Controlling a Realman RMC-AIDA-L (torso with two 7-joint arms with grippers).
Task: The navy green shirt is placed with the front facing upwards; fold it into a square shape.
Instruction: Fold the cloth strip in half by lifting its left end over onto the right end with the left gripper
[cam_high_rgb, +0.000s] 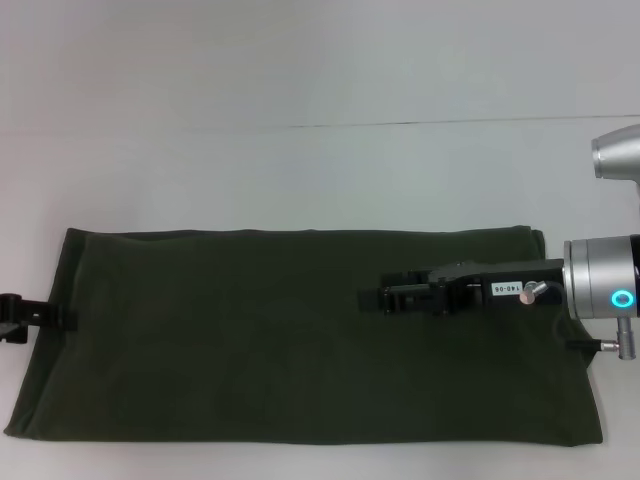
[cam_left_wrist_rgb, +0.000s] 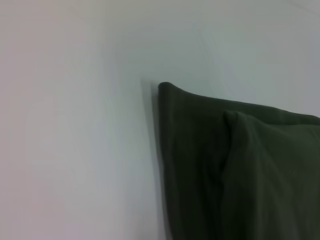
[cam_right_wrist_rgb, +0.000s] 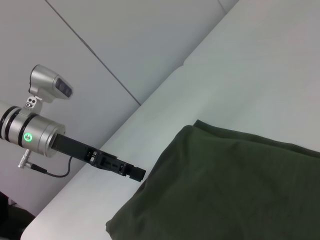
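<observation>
I find the navy green shirt lying flat on the table as a long folded band, the left pincer at its left edge, the right pincer over its right half, presumably positioned for the crosswise fold; whether either grips cloth I cannot tell.

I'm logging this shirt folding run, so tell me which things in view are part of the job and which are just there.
Part of the job:
- navy green shirt, folded into a long band, plain side up
- left gripper, at the shirt's left edge
- right gripper, above the shirt's right half

Just there:
- white table, nothing else lying on it
</observation>
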